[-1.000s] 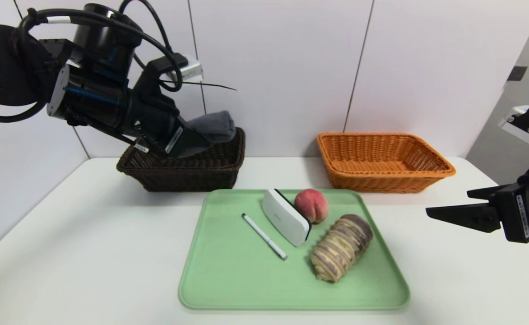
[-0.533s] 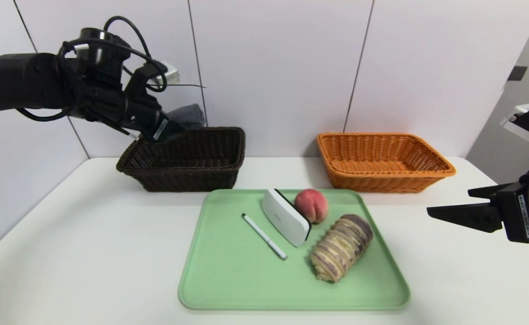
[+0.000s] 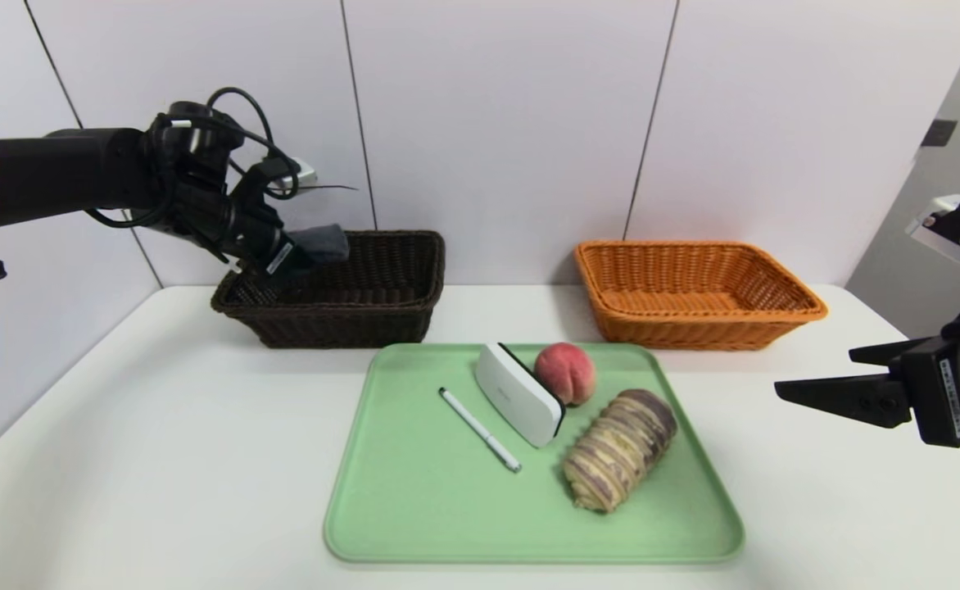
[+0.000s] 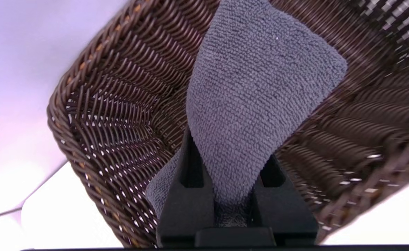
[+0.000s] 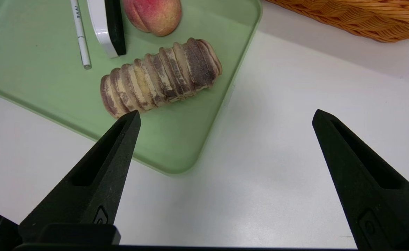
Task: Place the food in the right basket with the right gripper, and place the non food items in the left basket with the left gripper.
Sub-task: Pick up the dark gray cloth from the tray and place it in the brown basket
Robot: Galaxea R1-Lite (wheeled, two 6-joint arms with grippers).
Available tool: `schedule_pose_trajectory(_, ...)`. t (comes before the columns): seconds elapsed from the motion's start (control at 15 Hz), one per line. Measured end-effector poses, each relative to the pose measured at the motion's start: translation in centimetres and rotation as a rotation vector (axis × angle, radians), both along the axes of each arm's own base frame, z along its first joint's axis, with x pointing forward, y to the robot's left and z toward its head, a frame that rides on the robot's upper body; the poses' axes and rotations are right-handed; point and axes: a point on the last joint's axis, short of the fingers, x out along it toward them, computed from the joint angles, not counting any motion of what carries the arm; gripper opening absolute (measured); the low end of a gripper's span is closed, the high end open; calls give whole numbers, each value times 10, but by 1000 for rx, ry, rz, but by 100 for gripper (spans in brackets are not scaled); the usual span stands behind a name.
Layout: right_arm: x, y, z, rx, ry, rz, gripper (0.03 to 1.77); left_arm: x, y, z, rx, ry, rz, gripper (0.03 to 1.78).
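My left gripper (image 3: 304, 250) is shut on the rolled dark grey cloth (image 3: 322, 242) and hangs over the left end of the dark brown left basket (image 3: 349, 315). Seen from the left wrist, the cloth (image 4: 257, 90) sticks out from between the fingers (image 4: 190, 181) above the basket's (image 4: 96, 111) inside. A pink-red peach (image 3: 565, 373), a striped bread roll (image 3: 619, 449), a white pen (image 3: 480, 429) and a white block with a black edge (image 3: 519, 394) lie on the green tray (image 3: 414, 508). My right gripper (image 3: 812, 387) is open, empty, right of the tray. The orange right basket (image 3: 693, 295) holds nothing.
Both baskets stand at the back of the white table (image 3: 120, 459), close to the wall. From the right wrist, the bread roll (image 5: 161, 76), peach (image 5: 152, 14), pen (image 5: 80, 36) and tray corner (image 5: 176, 164) lie ahead of my right gripper (image 5: 225, 116).
My left arm has carried the grey cloth back and to the left, lowering it over the dark basket's left end. The right arm has barely moved.
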Motion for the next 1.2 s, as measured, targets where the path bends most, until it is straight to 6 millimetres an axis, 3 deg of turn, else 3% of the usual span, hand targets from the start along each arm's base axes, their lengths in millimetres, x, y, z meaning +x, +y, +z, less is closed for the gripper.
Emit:
schedule_pose_trajectory(0.27, 0, 0, 0, 0, 0, -1, 170, 10, 3, -15, 30, 18, -18, 28)
schedule_pose_trajectory(0.6, 0, 0, -1, 3, 4, -3, 170, 14, 3, -22, 27, 30, -16, 92)
schedule_pose_trajectory(0.93, 0, -1, -2, 4, 7, -5, 170, 11, 2, -6, 16, -43, -12, 129)
schedule_pose_trajectory(1.2, -4, -1, -2, 5, 6, -7, 170, -5, 3, 19, -8, -80, 1, 145)
